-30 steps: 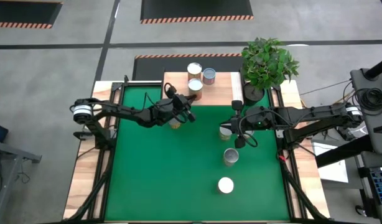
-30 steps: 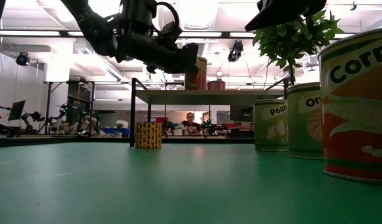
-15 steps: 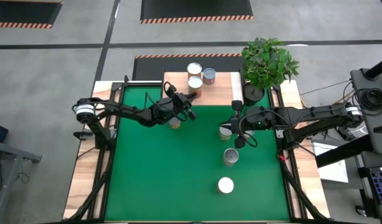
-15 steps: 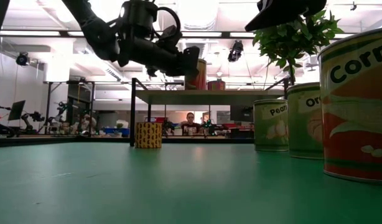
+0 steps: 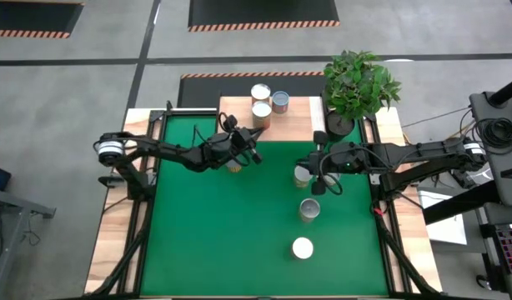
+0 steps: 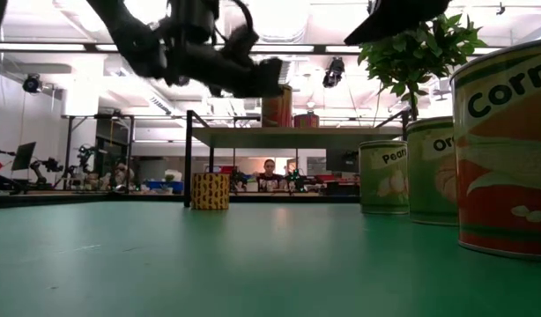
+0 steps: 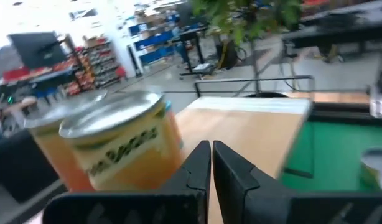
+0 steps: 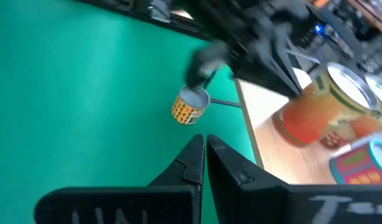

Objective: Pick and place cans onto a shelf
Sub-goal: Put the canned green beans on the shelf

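nearest can point(image 6: 508, 158): "Corn" | second can point(image 6: 432, 172): "Or", cut off | third can point(image 6: 384, 178): "Pear", cut off

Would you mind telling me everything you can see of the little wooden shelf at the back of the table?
The shelf is a small rectangular light-wood board standing at the far edge of the green table, beside the potted plant. In the low view it sits raised on thin black legs, level, with open space beneath. Three cans stand upright on it, clustered toward its left half; the right third is bare wood. The left gripper hangs shut close to its front edge, not touching it.
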Tool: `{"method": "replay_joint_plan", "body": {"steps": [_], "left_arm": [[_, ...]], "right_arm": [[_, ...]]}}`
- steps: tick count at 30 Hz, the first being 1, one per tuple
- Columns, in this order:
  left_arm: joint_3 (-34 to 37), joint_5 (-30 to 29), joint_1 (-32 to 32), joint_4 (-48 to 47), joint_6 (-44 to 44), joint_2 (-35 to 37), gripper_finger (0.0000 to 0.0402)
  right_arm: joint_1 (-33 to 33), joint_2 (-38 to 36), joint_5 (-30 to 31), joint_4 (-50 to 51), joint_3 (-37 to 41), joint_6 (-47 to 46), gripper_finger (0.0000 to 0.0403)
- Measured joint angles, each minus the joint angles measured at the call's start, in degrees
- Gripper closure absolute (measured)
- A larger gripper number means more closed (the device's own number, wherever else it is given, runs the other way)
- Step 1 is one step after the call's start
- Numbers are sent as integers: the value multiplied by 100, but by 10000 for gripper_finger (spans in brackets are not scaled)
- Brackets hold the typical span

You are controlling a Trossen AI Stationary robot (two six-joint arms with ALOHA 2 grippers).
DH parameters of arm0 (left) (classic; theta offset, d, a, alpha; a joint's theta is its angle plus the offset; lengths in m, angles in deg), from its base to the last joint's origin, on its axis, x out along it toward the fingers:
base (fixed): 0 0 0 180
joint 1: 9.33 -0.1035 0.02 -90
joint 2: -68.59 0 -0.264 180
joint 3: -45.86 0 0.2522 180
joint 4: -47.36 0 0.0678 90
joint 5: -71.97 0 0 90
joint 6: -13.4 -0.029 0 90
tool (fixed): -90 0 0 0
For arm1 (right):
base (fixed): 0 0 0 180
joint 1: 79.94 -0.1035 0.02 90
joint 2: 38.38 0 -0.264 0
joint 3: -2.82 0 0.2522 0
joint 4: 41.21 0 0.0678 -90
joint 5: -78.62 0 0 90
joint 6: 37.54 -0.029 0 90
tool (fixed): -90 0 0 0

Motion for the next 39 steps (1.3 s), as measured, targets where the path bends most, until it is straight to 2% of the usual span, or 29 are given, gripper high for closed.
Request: {"method": "replay_joint_plan", "body": {"steps": [4,10,16,20,28,34,39], "left_arm": [[127,1,285,-439,-439,640,401],[923,9,632,-429,-858,2088,402],[1767,20,761,-442,-849,3276,402],[1955,7,752,-427,-824,3828,402],[2154,7,752,-579,-800,4421,402],[2155,10,752,-1012,-879,4637,402],[2155,11,752,-1269,-866,4773,402]], "right_arm": [[-2,18,357,-1,-56,-451,394],[0,351,617,3,-565,-681,394],[73,1047,684,196,-1410,-453,394],[299,1573,691,712,-2219,-461,394],[908,2701,594,1585,-3713,-519,394],[1352,3397,579,1838,-4359,-527,394],[1666,3874,-71,2142,-4682,-570,394]]}}
